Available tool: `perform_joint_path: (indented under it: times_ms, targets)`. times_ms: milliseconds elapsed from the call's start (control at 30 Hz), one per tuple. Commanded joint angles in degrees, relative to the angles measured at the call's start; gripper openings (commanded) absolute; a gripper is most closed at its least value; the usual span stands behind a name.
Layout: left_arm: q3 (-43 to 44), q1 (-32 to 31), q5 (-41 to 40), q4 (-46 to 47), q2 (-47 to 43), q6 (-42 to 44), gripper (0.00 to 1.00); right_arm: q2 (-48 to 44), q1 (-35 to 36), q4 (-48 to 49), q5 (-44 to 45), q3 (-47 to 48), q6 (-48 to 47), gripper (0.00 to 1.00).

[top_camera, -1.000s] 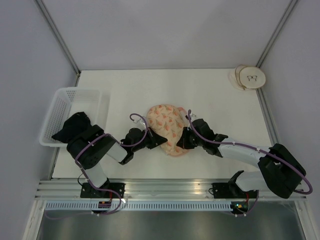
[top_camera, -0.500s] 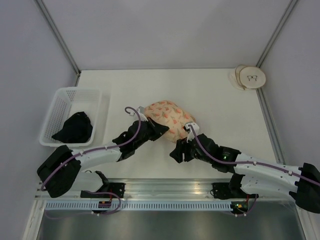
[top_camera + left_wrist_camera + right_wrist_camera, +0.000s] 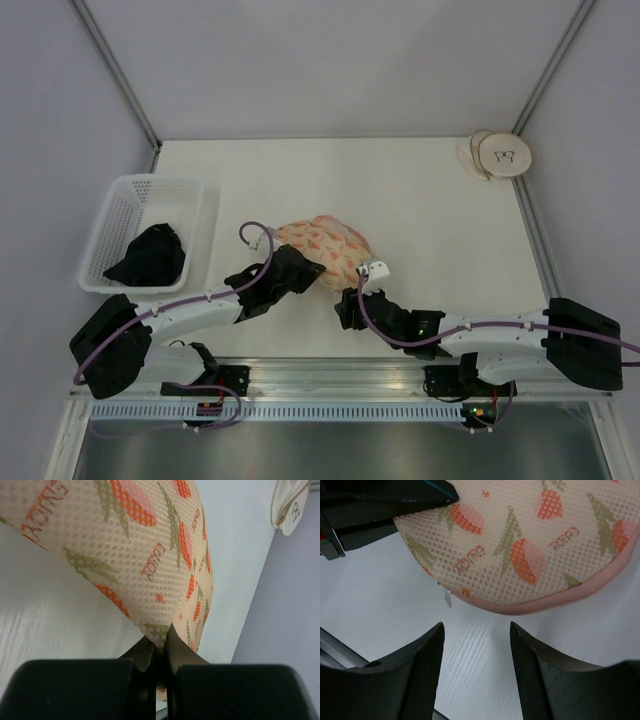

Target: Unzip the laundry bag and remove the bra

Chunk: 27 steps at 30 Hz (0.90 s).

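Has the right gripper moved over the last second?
Yes. The right gripper has drawn back off the laundry bag, toward the near edge of the table.

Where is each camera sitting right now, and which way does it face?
Top external: above and behind the robot, looking down on the table; left gripper and right gripper show, at the laundry bag.
Left wrist: low over the table, looking along it; own jaws shut on the bag's mesh.
Right wrist: looking down at the bag's pink trim; own jaws open, empty.
Shared: all three show the bag.
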Motion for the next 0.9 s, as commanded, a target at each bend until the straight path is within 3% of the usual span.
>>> perform_joint_path:
  times_ms: [0,467,567,600,667,867]
  targets:
    - [0.19,-0.45,-3.18,-0.22,-2.05,-4.76,0.02,3.68,0.5,9.83,1.85,1.54,0.63,0.6]
    - [-2.27,-0.37,-0.64,1.01,-3.36,-5.03,0.02,1.84,0.67,15.29,-1.59,-0.65,-3.23,0.57]
    - [-2.97,-0.37,1.12,1.54,-3.45,-5.03,0.02,2.19,0.59,14.24,0.7,0.14,-4.37,0.47]
    - [-3.15,-0.45,1.38,1.54,-3.45,-5.03,0.02,2.28,0.59,14.32,1.31,0.23,-4.64,0.36]
    - [-3.58,-0.45,2.17,1.89,-3.45,-5.73,0.02,2.9,0.59,14.32,2.28,0.67,-4.99,0.27]
    - [-5.08,-0.54,4.02,3.65,-3.71,-7.31,0.02,3.34,0.41,14.85,2.55,0.32,-4.73,0.21]
